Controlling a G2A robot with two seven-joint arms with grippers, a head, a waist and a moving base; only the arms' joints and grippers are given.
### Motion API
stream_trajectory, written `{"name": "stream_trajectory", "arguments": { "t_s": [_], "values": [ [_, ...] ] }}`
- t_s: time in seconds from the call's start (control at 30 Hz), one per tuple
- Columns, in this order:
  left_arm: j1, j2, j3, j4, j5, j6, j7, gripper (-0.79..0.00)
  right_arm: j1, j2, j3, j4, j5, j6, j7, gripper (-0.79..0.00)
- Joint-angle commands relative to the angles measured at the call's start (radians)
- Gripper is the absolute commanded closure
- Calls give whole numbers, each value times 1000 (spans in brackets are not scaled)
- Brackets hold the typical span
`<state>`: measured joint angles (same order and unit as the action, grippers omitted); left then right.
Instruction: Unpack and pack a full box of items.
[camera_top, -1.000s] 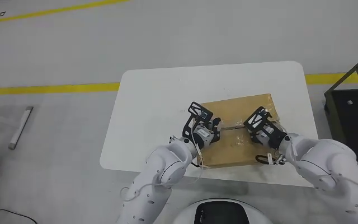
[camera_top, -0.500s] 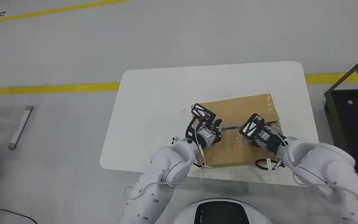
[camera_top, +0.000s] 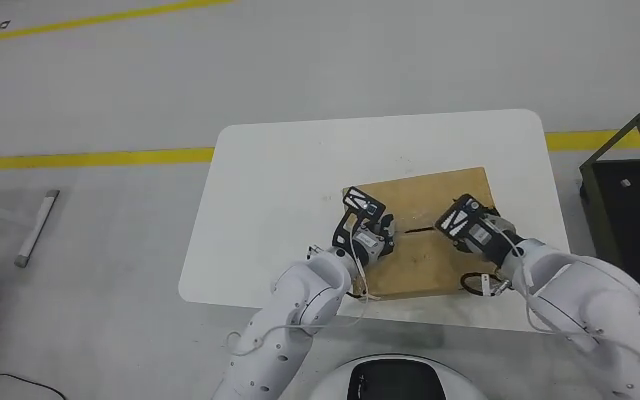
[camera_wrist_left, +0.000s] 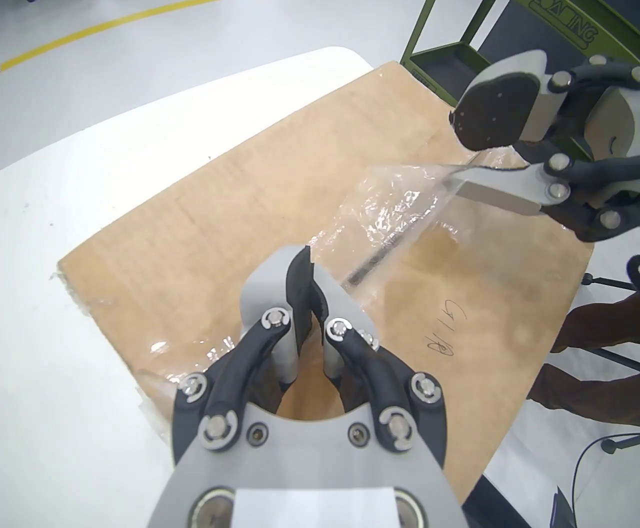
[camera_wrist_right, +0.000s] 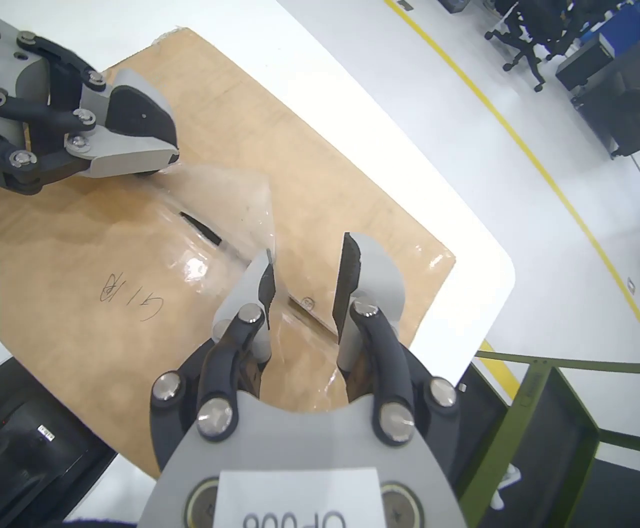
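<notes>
A flat brown cardboard box (camera_top: 430, 265) lies on the right half of the white table (camera_top: 290, 200). My left gripper (camera_wrist_left: 306, 260) is shut on one end of a strip of clear tape (camera_wrist_left: 390, 220) lifted off the box top (camera_wrist_left: 200, 225). The strip stretches across to my right gripper (camera_wrist_right: 307, 270), which stands open, with the tape (camera_wrist_right: 230, 195) stuck to the tip of one finger (camera_wrist_right: 265, 280). A dark slit of the box seam (camera_wrist_right: 200, 227) shows under the tape. From above, the left gripper (camera_top: 362, 215) and right gripper (camera_top: 455, 215) hover over the box's middle.
A green metal rack (camera_top: 610, 200) stands just off the table's right edge. The table's left and far parts are bare white surface. A black cable loop (camera_top: 470, 285) lies near the box's front right corner. Pen marks (camera_wrist_right: 130, 300) sit on the box top.
The right gripper dipped towards the box's middle and came back a little to the right. The left gripper edged slightly towards the right. The tape stays stretched between them.
</notes>
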<state>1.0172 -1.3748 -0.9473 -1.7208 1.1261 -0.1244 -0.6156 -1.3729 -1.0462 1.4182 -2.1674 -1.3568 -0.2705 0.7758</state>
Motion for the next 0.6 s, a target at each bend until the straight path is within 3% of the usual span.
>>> {"name": "stream_trajectory", "arguments": {
  "t_s": [0.0, 0.57],
  "values": [
    [2, 0, -1, -2, 0, 0, -1, 0, -5, -1, 10, -3, -4, 17, -20, -265],
    [14, -2, -8, -21, 9, -9, -6, 0, -75, -2, 202, -16, -26, 141, -96, -274]
  ]
}}
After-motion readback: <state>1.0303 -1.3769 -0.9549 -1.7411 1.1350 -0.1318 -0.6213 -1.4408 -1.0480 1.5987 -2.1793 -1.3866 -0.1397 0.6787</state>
